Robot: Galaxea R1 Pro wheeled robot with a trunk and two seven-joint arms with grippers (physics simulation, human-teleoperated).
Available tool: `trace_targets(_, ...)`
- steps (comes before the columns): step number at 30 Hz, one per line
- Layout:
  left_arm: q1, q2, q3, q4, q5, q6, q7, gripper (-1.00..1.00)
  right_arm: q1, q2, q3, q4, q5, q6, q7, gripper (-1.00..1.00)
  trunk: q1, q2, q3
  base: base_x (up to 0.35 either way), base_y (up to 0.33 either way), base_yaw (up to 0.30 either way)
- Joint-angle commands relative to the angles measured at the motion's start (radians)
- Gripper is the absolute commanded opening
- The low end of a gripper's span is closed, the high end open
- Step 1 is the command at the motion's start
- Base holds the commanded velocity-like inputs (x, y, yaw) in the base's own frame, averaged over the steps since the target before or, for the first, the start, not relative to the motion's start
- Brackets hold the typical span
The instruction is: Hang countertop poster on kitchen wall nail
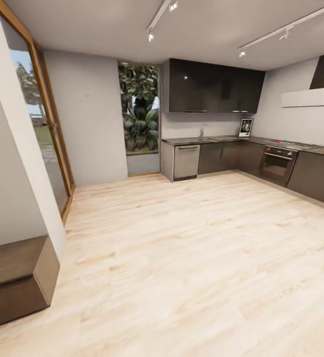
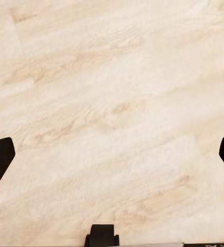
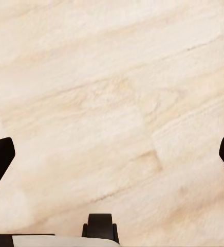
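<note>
you're well short of the kitchen | poster propped upright at the far corner of the kitchen countertop, leaning on the wall | left gripper and right gripper both spread wide over bare floor, carrying nothing, fine for driving

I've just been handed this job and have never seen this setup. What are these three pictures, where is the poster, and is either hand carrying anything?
The machine is a wheeled robot with two arms, shown in a simulation. The big picture comes from its head camera, looking across a kitchen. The poster stands at the far corner on the countertop, against the wall, near the oven. The other two pictures come from cameras on each wrist, looking down at the pale wooden floor. The dark shapes at their edges are fingertips: the left hand and the right hand are both open, with nothing between the fingers. The robot is far from the counter.
</note>
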Motion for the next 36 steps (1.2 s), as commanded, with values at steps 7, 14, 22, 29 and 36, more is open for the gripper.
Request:
trace_targets(7,0.0,0.0,0.001,-0.001,-0.001,-0.002,0.0,1.0,-0.001,0.0,0.001,0.001,0.001,-0.003,0.0,1.0,0.001,0.0,-0.001,0.335,-0.003,-0.263)
trace_targets(14,0.0,0.0,0.001,-0.001,-0.001,-0.002,0.0,1.0,-0.001,0.0,0.001,0.001,0.001,-0.003,0.0,1.0,0.001,0.0,-0.001,0.335,-0.057,-0.072)
trace_targets(22,0.0,0.0,0.001,-0.001,-0.001,-0.002,0.0,1.0,-0.001,-0.001,0.001,0.001,0.002,-0.003,0.0,1.0,0.001,0.0,-0.001,0.335,-0.076,-0.006)
trace_targets(29,0.0,0.001,0.001,-0.001,-0.001,-0.002,0.0,1.0,-0.001,0.0,0.001,0.001,0.002,-0.003,0.0,1.0,0.001,0.0,-0.001,0.335,-0.077,0.0)
trace_targets(36,0.0,0.0,0.001,-0.001,-0.001,-0.002,0.0,1.0,-0.001,0.0,0.001,0.001,0.001,-0.003,0.0,1.0,0.001,0.0,-0.001,0.335,-0.079,0.0)
